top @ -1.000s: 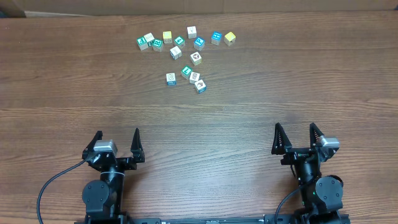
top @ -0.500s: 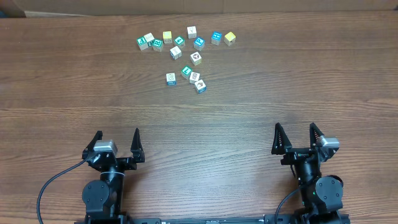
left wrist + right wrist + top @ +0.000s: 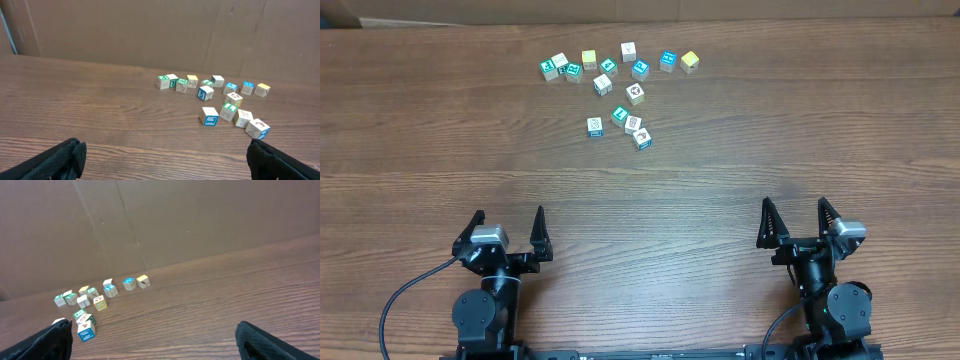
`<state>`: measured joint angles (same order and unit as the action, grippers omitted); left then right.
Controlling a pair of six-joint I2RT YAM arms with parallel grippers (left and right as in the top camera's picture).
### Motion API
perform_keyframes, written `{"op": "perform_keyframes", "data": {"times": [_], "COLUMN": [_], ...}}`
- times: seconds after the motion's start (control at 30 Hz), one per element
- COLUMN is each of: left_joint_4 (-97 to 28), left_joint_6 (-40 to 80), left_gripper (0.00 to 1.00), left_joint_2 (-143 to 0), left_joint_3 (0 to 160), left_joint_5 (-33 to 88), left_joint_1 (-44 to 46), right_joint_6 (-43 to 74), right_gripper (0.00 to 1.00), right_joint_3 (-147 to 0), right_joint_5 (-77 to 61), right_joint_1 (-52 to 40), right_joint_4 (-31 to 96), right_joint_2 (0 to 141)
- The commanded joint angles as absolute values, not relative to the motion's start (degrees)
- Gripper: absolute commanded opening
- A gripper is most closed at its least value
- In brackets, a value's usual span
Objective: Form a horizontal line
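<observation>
Overhead, your left gripper (image 3: 508,215) sits at 7 o'clock on the table (image 3: 750,150) and your right gripper (image 3: 794,205) at 5 o'clock. Both have jaws spread wide with nothing between them.

The four cubes (image 3: 622,126) lie up toward 12 o'clock, well apart from both grippers. They're a loose clump, not a row. The L cube (image 3: 619,114) is on top, one white-faced cube stands off at its 8 o'clock, and two more trail close together toward its 4 o'clock. Beyond them the loose cubes (image 3: 620,65) spread in a ragged band, with a yellow one (image 3: 690,61) at its 3 o'clock end.

The left wrist view gives you what overhead can't: the cubes' side faces and a brown wall (image 3: 150,30) behind the table. All four cubes show clear there.

The right wrist view pushes everything to 8 o'clock of its frame. There a dark finger (image 3: 45,345) covers part of the clump, so you can't count all four.
</observation>
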<state>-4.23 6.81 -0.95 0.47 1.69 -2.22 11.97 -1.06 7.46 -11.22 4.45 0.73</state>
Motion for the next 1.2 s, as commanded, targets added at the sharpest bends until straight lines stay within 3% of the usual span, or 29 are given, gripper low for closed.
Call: {"op": "perform_keyframes", "data": {"times": [0.0,0.3,0.63,0.83,1.17], "left_joint_4": [-3.86,0.60,-12.78,-22.28,-50.50], "left_joint_6": [5.30,5.30,4.62,4.51,-0.51], "left_gripper": [1.00,1.00,1.00,1.00,1.00], "left_joint_2": [-0.25,-0.25,-2.79,-13.10,-41.71], "left_joint_3": [0.27,2.57,25.87,45.06,83.07], "left_joint_5": [1.48,7.20,8.60,8.69,10.59], "left_joint_1": [-1.63,-1.63,-1.63,-1.63,-1.63], "right_joint_6": [11.97,11.94,11.97,11.97,11.97], "right_gripper": [1.00,1.00,1.00,1.00,1.00], "right_joint_3": [-0.45,-0.45,-0.45,-0.45,-0.45], "right_joint_5": [7.27,7.27,7.27,7.27,7.27], "right_joint_1": [-10.85,-10.85,-10.85,-10.85,-10.85], "right_joint_4": [4.16,4.16,4.16,4.16,4.16], "right_joint_2": [0.16,0.16,0.16,0.16,0.16]}}
